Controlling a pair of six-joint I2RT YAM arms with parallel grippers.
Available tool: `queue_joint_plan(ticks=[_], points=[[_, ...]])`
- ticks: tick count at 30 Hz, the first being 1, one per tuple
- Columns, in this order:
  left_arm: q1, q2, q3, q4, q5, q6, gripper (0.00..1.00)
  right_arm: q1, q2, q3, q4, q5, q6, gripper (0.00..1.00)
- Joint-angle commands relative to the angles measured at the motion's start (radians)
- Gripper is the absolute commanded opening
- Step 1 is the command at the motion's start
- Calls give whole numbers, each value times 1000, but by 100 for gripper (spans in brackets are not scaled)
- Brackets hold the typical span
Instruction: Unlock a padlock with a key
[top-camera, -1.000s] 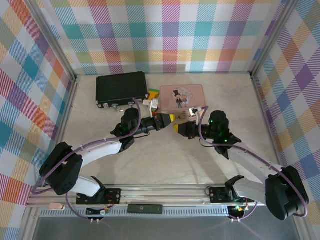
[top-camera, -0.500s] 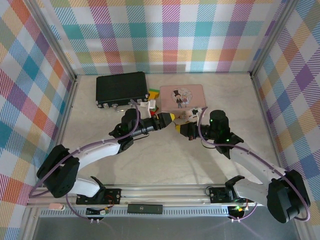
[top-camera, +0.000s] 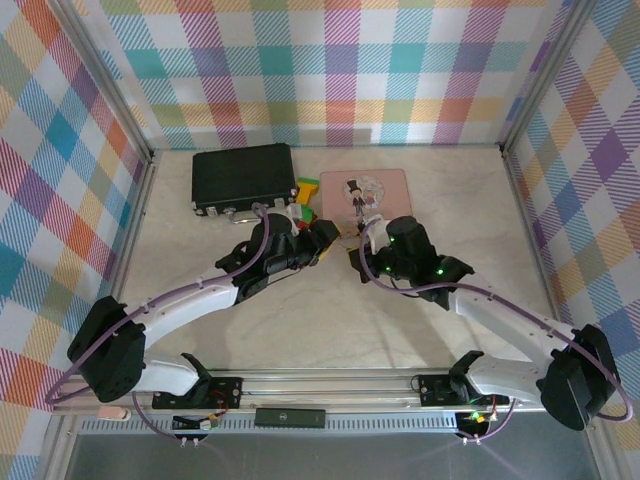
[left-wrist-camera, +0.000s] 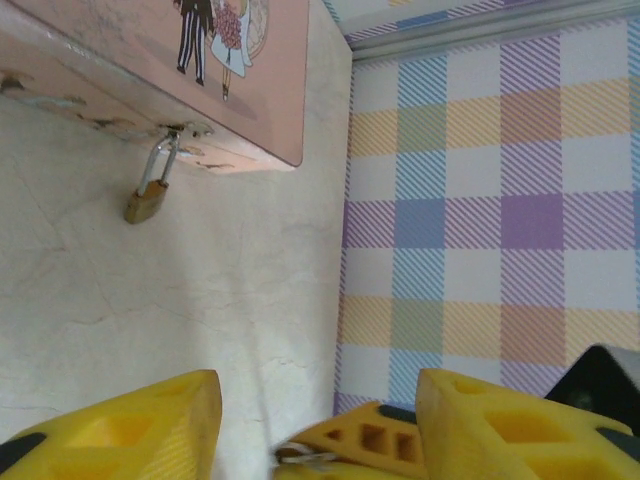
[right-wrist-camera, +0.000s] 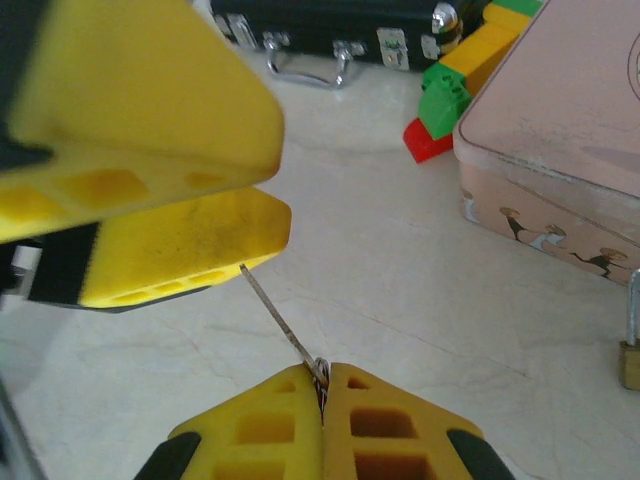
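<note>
Light: bright, even, falling from above; colours clean.
Shadows: soft and pale under both arms on the table (top-camera: 330, 330); a darker strip beneath the pink tin (left-wrist-camera: 280, 90).
Glare: faint sheen on the pale marble.
Focus: padlock (left-wrist-camera: 146, 203) crisp; yellow jaws close to the wrist lenses slightly soft.
Edges: corner posts (top-camera: 100, 75) lean outward in the top view.

Black hard case (top-camera: 243, 176) with silver latches and handle, upper left of the top view, flat on a pale marble-look table (top-camera: 470, 210). Pink tin box (top-camera: 390, 188) with a cartoon couple on the lid, upper centre. Stacked red, green and yellow toy blocks (top-camera: 306, 187) between the two. Pastel plaid walls (top-camera: 340, 70) all round.
</note>
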Motion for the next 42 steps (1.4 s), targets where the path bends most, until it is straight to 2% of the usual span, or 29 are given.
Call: queue_joint_plan(ticks=[1, 10, 15, 22, 27, 34, 39, 42], points=[[-14, 29, 40, -11, -28, -103, 52, 33, 24, 43, -30, 116, -74, 0], [-35, 39, 45, -17, -69, -154, 46, 62, 3, 12, 30, 180, -95, 0], [-39, 61, 56, 1, -62, -177, 37, 81, 3, -4, 52, 215, -105, 0], [-45, 93, 63, 19, -53, -199, 33, 92, -1, -15, 81, 222, -108, 0], [-46, 96, 60, 19, -60, -205, 24, 96, 1, -15, 76, 235, -116, 0], [-47, 97, 62, 6, -75, -200, 21, 100, -5, -13, 50, 249, -126, 0], [-46, 106, 69, 0, -79, -194, 11, 102, -6, -9, 37, 244, -132, 0], [-46, 110, 73, -7, -85, -187, 1, 104, -10, -8, 36, 231, -134, 0]])
